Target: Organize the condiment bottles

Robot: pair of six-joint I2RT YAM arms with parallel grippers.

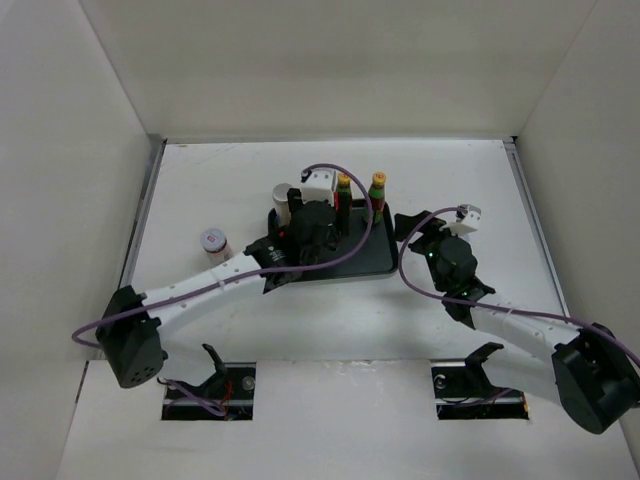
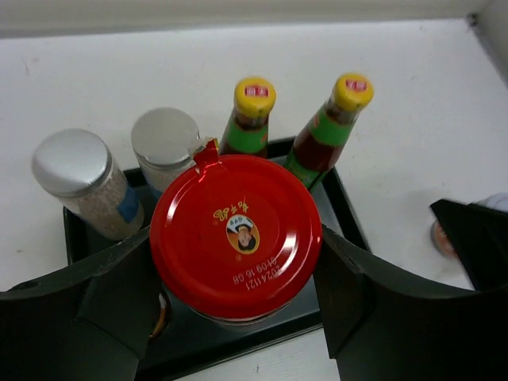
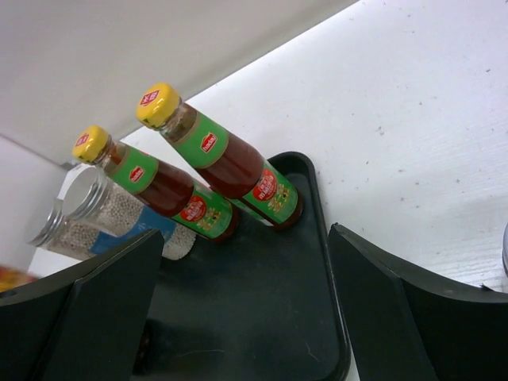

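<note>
My left gripper [image 2: 236, 270] is over the near side of the black tray [image 2: 75, 230], its fingers [image 2: 119, 294] pressed against either side of a red-lidded jar [image 2: 236, 234], so I read it as clamped on that jar. The jar's base hangs well above the tray. Behind it, along the tray's far side, two grey-topped jars [image 2: 71, 163] stand on the left and two slim yellow-capped bottles [image 2: 252, 111] on the right, all upright and close together. My right gripper [image 3: 244, 262] sits at the tray's right end with its fingers wide apart, holding nothing. One short white-lidded jar [image 1: 213, 241] stands alone on the table [image 1: 200, 180], well to the left of the tray.
</note>
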